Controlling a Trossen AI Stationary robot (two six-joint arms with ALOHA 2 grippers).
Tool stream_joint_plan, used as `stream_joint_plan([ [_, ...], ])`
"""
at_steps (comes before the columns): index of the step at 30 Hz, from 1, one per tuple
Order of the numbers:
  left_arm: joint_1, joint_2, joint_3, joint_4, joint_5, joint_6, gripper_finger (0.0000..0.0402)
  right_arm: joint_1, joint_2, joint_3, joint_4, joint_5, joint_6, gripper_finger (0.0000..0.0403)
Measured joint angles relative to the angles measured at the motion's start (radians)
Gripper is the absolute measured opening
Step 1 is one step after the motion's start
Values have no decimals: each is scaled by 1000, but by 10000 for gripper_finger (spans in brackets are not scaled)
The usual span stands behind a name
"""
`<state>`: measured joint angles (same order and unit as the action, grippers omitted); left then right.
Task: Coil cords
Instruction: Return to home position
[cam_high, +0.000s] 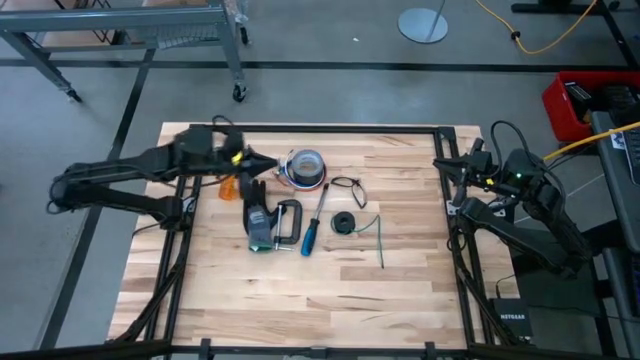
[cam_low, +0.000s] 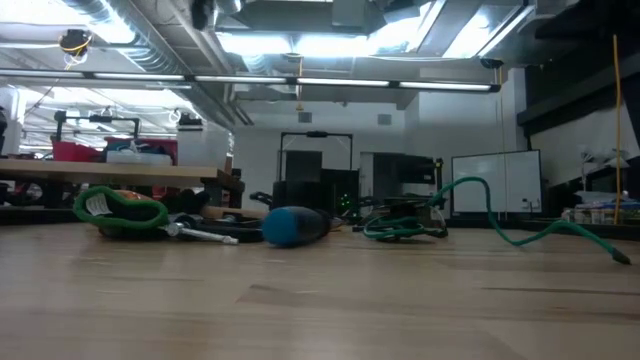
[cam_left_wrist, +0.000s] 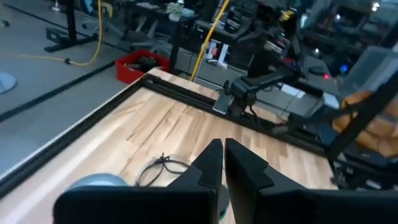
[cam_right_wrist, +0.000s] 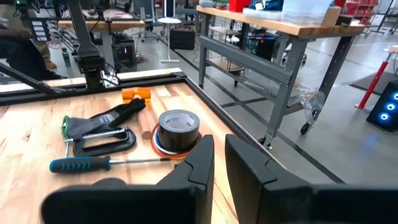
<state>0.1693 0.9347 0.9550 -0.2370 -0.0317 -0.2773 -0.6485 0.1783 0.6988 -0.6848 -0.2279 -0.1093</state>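
Hovering by tape roll (cam_high: 305, 167), L tool (cam_left_wrist: 222, 144) clenched empty; R tool (cam_right_wrist: 219, 140) slightly open, empty, far right.

Your left gripper (cam_left_wrist: 222, 144) is black. Just past its tips the tape roll (cam_high: 305, 166) is grey, and beside the gripper sits an orange block (cam_high: 229, 187). Farther out you have a blue-handled screwdriver (cam_high: 311, 236), a looped black cord (cam_high: 348, 186), a coiled black cord (cam_high: 345, 222) and a teal-green cord (cam_high: 378, 240), on a table (cam_high: 420, 290) of pale, streaked planks.
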Motion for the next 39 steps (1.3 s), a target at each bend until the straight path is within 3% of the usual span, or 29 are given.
stream_joint_plan([
  [10, -132, -165, -1, -275, -143, 88, 10, 0, -1, 59, -100, -1, 53, 44],
  [16, -191, -243, -123, -259, -238, 88, 10, 0, -60, 60, -156, -9, 81, 44],
  [21, -220, -366, -330, -93, -270, 45, 10, 0, -177, 62, -164, -9, 105, 44],
  [30, -244, -559, -705, 290, -263, 99, 10, 0, -174, 85, -232, -64, 131, 44],
  [39, -248, -648, -907, 513, -254, 136, 10, 0, -174, 85, -186, -72, 131, 44],
])
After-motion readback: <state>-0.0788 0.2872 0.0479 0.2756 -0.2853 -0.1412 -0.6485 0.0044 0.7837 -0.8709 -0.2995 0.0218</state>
